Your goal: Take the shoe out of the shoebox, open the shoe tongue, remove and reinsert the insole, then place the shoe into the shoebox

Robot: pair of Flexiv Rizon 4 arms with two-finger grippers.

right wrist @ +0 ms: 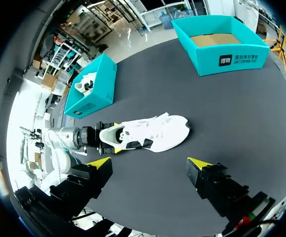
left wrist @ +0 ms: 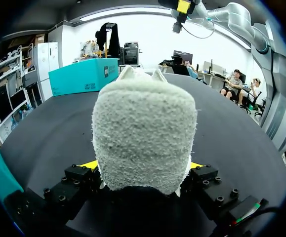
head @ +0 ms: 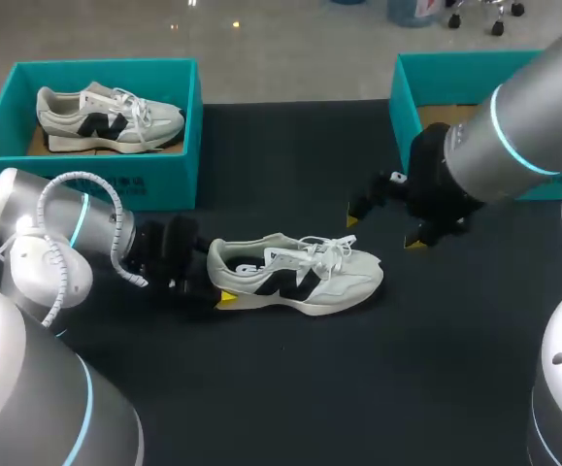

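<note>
Black surface carries one sneaker near centre, upright on its sole, long axis left–right, toe right, heel left. Left hand clamps the heel. Right hand, fingers wide, holds nothing, raised near the toe.

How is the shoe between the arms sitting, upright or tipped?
Upright: the shoe rests on its sole on the table, laces up, heel clamped in the left gripper.

Quick count, folks: two white-and-black sneakers, the first sneaker heel-in between the left jaws, the second sneaker well off beside them. Two teal shoeboxes: left shoebox, and right shoebox just behind the right jaws. Two robot arms: left arm, right arm.
</note>
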